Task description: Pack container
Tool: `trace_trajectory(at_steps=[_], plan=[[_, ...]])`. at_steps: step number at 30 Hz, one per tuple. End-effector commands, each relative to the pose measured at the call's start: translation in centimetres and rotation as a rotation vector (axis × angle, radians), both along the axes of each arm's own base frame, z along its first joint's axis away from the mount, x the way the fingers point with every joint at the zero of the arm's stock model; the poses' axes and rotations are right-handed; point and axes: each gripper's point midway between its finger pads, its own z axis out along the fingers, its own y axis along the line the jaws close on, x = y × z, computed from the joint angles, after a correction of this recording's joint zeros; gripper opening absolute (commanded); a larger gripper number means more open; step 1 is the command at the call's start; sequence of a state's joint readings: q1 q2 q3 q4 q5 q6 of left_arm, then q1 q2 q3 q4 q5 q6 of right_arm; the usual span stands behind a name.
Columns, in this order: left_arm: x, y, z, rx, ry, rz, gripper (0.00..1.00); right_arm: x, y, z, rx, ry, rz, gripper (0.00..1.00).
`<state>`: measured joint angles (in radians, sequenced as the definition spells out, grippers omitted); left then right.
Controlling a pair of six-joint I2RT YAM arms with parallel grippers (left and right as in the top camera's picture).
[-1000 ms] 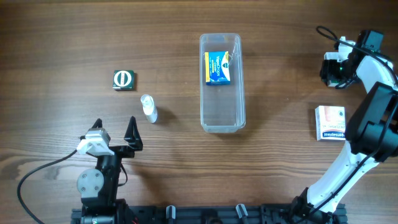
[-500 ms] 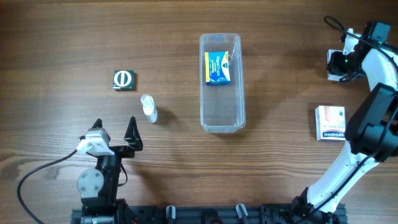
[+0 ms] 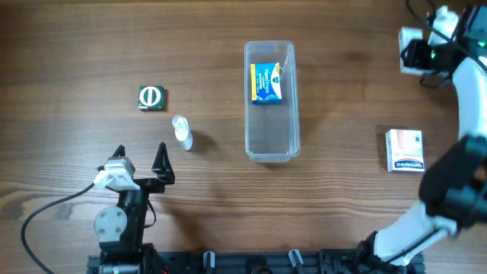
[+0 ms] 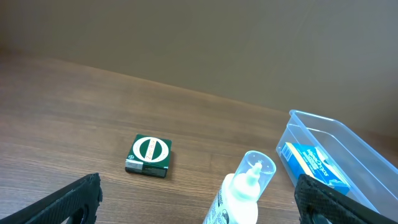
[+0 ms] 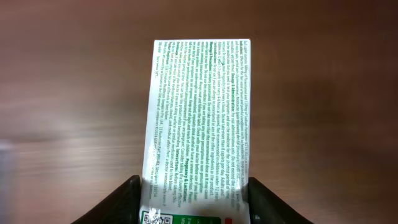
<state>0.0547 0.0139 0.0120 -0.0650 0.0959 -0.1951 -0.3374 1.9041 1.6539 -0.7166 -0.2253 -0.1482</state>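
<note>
The clear plastic container lies lengthwise at the table's middle, with a blue box in its far end. My right gripper is at the far right, shut on a white box with green print, held above the wood. My left gripper is open and empty near the front left. A white bottle stands just ahead of it, and a green box lies further back. The left wrist view shows the bottle, the green box and the container.
A white and pink box lies flat at the right, near my right arm's base. A black cable runs along the front left edge. The table is brown wood.
My right gripper has moved toward the far right corner with the white box in it. The left arm and the other things have not moved.
</note>
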Motion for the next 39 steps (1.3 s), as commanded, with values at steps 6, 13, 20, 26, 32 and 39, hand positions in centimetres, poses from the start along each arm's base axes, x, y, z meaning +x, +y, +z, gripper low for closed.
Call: trace_trajectory(at_steps=[6, 13, 20, 26, 32, 39], plan=[[0.0, 0.0, -0.2, 0.015, 0.001, -0.004, 1.0, -5.5, 14.6, 14.1, 0.105, -0.194, 0.194, 0.52], [0.0, 0.0, -0.2, 0.015, 0.001, -0.004, 1.0, -6.4, 17.5, 12.6, 0.05, -0.116, 0.155, 0.59], [0.0, 0.0, -0.2, 0.015, 0.001, -0.004, 1.0, -5.6, 14.0, 8.5, 0.008, -0.013, 0.068, 0.6], [0.0, 0.0, -0.2, 0.015, 0.001, -0.004, 1.0, -6.9, 10.0, 7.3, -0.088, 0.064, -0.042, 0.69], [0.0, 0.0, -0.2, 0.015, 0.001, -0.004, 1.0, -13.2, 5.5, 4.5, -0.11, 0.33, -0.164, 0.75], [0.0, 0.0, -0.2, 0.015, 0.001, -0.004, 1.0, -18.3, 1.8, -1.1, -0.066, 0.533, -0.269, 0.86]])
